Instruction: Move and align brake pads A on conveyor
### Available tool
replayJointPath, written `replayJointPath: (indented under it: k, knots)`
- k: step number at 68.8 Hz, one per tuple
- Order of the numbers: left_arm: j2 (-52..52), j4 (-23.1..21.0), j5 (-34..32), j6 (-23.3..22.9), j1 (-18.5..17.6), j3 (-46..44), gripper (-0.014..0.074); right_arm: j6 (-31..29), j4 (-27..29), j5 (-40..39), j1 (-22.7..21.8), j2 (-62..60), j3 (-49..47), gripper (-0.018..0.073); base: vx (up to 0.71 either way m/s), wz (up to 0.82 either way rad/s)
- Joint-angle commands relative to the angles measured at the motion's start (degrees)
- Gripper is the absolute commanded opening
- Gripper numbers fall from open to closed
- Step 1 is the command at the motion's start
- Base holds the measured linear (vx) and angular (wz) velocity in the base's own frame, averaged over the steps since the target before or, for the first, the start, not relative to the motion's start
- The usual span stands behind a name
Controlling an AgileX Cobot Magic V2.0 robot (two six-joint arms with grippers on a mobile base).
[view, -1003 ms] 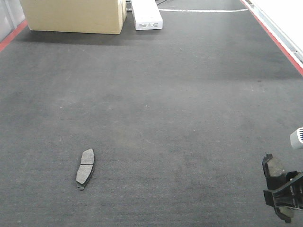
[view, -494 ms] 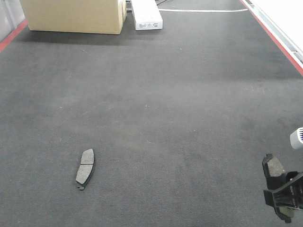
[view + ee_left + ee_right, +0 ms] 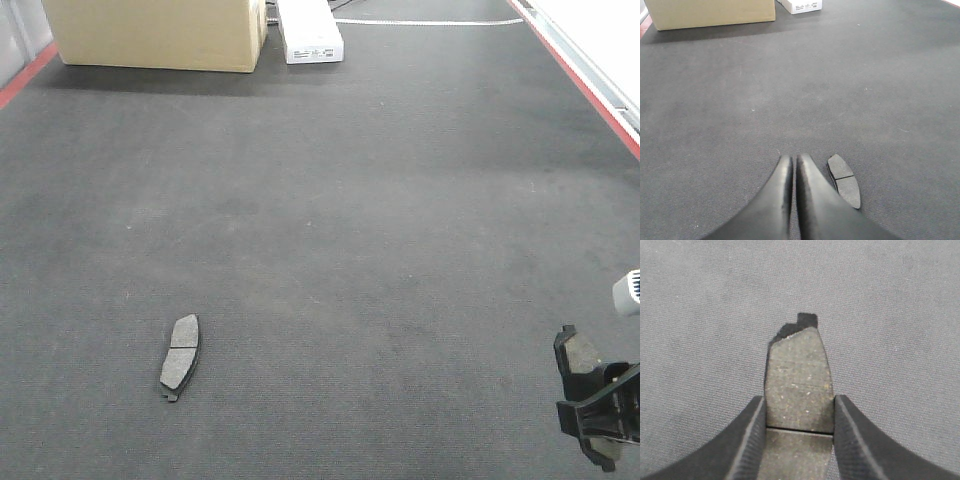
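Conveyor point(image 3: 380, 250) fills my front view, dark felt with red strips along both edges, and I see nothing on it shifted from a second ago. At its far end sit a cardboard box point(image 3: 155, 35) and a smaller white box point(image 3: 310, 30). My right gripper point(image 3: 800, 402) stays low at the near right corner, jaws closed partway on the held brake pad point(image 3: 799, 365), whose rough dark-grey face has a thin groove across it. My left gripper point(image 3: 794, 161) has its fingers pressed together on nothing, raised well clear of the loose brake pad point(image 3: 845, 180), which lies flat on the belt, curved and grooved mid-length.
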Motion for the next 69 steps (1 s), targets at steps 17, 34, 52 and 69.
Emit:
replayJointPath:
  k: [17,34,52,69]
  knots:
    - [0.3,0.4,-3.9,-0.6,0.2,-1.5,-0.0006,-0.5,0.2,-4.3,0.0,-0.3,-1.7,-0.001,0.0,0.0]
    - [0.3,0.4,-3.9,-0.6,0.2,-1.5,-0.0006,-0.6,0.4,-4.3,0.0,0.1,-1.8,-0.0006,0.0,0.0]
    - [0.3,0.4,-3.9,-0.6,0.2,-1.5,-0.0006,-0.6,0.4,-3.8,0.0,10.5,-7.5,-0.0001,0.0,0.0]
    - [0.3,0.4,-3.9,-0.6,0.2,-1.5,-0.0006,-0.6,1.6,-4.1,1.2,24.6,-16.5,0.0008,0.0,0.0]
